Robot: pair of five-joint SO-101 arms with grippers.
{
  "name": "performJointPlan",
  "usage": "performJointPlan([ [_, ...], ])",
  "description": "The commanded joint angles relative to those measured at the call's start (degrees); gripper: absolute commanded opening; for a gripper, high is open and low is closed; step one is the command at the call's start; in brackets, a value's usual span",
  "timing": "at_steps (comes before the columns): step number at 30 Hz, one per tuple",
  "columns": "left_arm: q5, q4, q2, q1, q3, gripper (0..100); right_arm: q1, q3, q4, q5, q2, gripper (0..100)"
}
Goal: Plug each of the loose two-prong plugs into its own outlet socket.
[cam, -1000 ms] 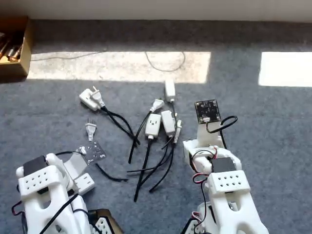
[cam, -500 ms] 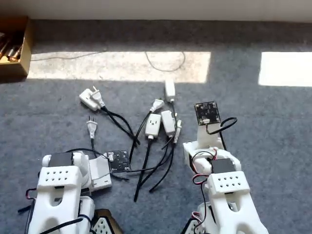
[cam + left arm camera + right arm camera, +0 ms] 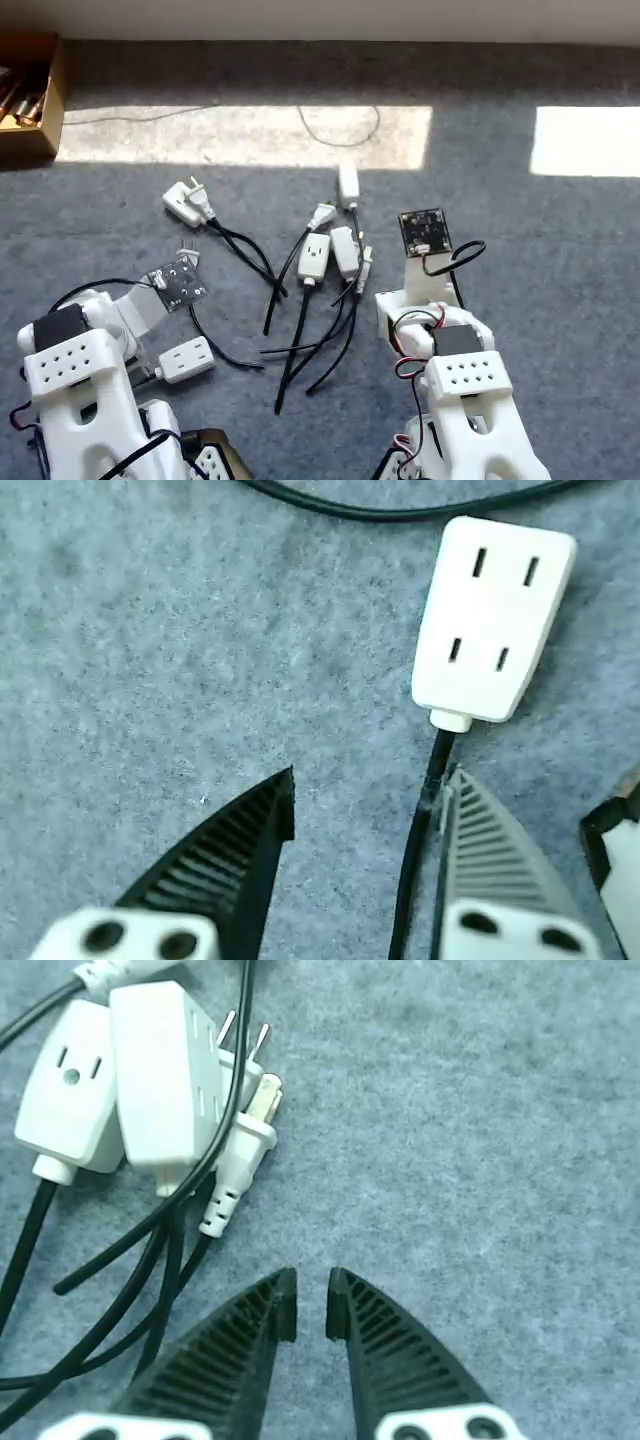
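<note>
Straddling socket cord point(image 3: 436, 752), left claw point(image 3: 371, 774) wide — empty, right claw point(image 3: 312, 1275) barely parted (also empty)

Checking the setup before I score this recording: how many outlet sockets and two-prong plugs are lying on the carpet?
Outlet sockets: 5
Two-prong plugs: 4
White cord end, kind unclear: 1
Total: 10
</note>
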Motion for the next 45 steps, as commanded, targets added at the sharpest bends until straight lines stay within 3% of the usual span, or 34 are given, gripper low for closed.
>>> performJointPlan([
  [1, -13.0, -3.3, -0.7, 0.3, -2.8, 25, -0.2, -0.2, -0.2, -0.1, -1.3, 7.0],
  [3, -1.0, -8.8, -0.2, 3.6, -3.1, 25, -0.2, -0.2, -0.2, -0.1, -1.3, 7.0],
  [6, 25.3, -21.0, 0.0, 9.7, -3.1, 25, -0.3, -0.2, -0.2, -0.1, -1.4, 7.0],
  [8, 38.4, -25.2, 0.7, 13.0, -3.1, 25, -0.2, -0.2, -0.2, -0.1, -1.4, 7.0],
  [13, 49.8, -28.5, 11.1, 19.8, -3.2, 24, 0.0, -0.2, -0.8, -0.1, -1.4, 7.0],
  [22, 51.2, -36.7, 39.8, 18.9, -12.9, 19, 0.0, 1.2, -2.9, 2.8, -1.5, 7.0],
  [28, 51.2, -36.2, 53.0, 18.6, -22.0, 18, 0.0, 1.2, -3.0, 2.9, -1.5, 7.0],
  [32, 50.2, -31.7, 53.8, 19.7, -26.1, 8, 0.1, 1.0, -3.0, 2.9, -1.5, 7.0],
  [34, 46.5, -28.7, 53.9, 21.4, -27.6, 0, 2.5, 0.9, -2.9, 2.9, -1.5, 7.0],
  [40, 45.4, -22.8, 53.5, 26.6, -28.6, 0, 19.0, -4.0, -2.8, 2.6, -1.5, 7.0],
  [45, 45.6, -18.5, 51.4, 25.8, -35.1, 0, 22.8, -10.2, 7.0, 2.6, -1.5, 7.0],
])
